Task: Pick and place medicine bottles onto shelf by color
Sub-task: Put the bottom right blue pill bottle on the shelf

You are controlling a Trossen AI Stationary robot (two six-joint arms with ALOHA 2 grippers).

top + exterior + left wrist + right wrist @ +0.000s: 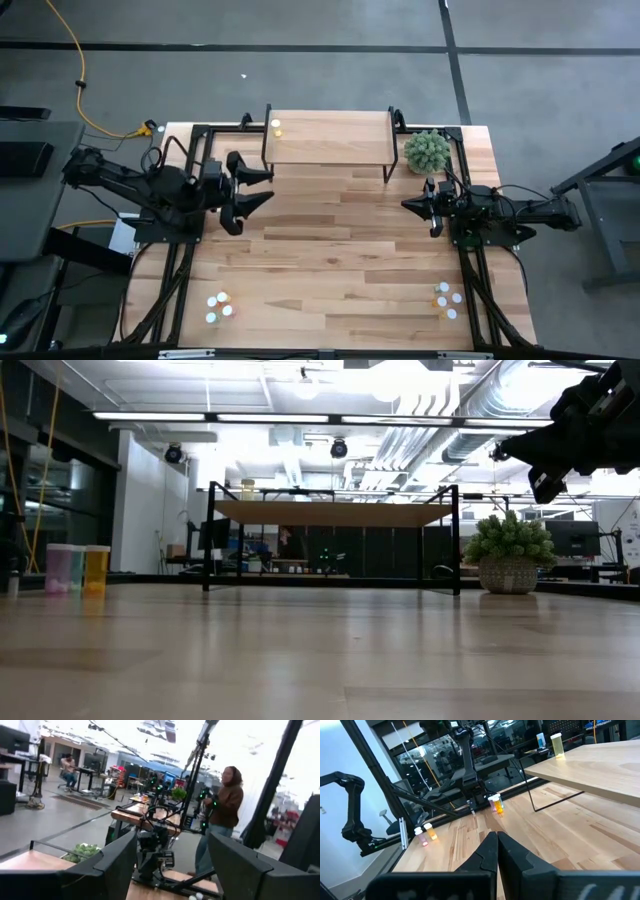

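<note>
Yellow, and alone on the light wood shelf with thin black legs (pixel 330 140), one white-capped medicine bottle (pixel 277 127) stands at its left end. The remaining small white-capped bottles sit in two clusters on the wood-plank tabletop (pixel 330 260): near-left (pixel 219 307) and near-right (pixel 447 300). My left claw (pixel 262 185) hangs empty, fingers spread wide, just off the shelf's left legs. My right claw (pixel 412 205) is pinched closed on nothing. I judge the next pick best taken from a cluster's outer bottle, descending vertically. Hazard: the fuzzy green plant ball (pixel 427 151) beside the shelf's right end.
</note>
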